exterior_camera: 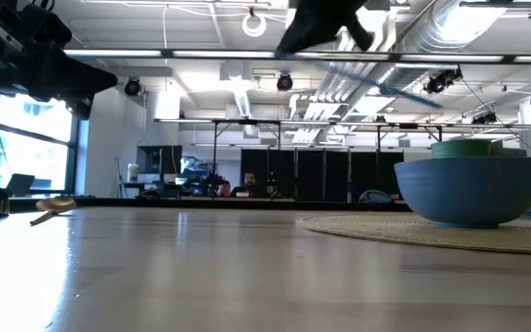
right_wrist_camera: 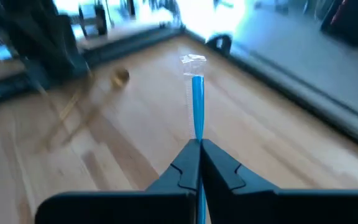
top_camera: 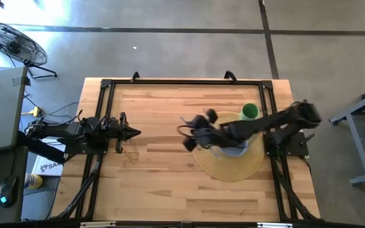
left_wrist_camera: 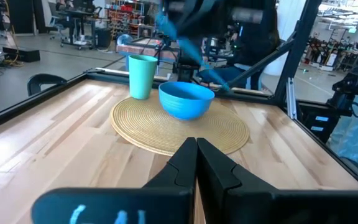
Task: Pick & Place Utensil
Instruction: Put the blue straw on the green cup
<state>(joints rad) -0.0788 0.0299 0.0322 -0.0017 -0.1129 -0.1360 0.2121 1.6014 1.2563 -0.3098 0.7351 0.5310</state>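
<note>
my right gripper [right_wrist_camera: 199, 155] is clamped tight on a blue utensil [right_wrist_camera: 197, 111], whose handle sticks straight out past the fingertips to a clear, pale head. the gripper hangs in the air, well above the wood table [top_camera: 163, 171]. just behind it, toward its own base, sit the blue bowl [top_camera: 233, 149] on the round woven mat [top_camera: 230, 168] and a green cup [top_camera: 249, 111]. far across, my left gripper [left_wrist_camera: 196, 163] waits, pinched closed on nothing.
</note>
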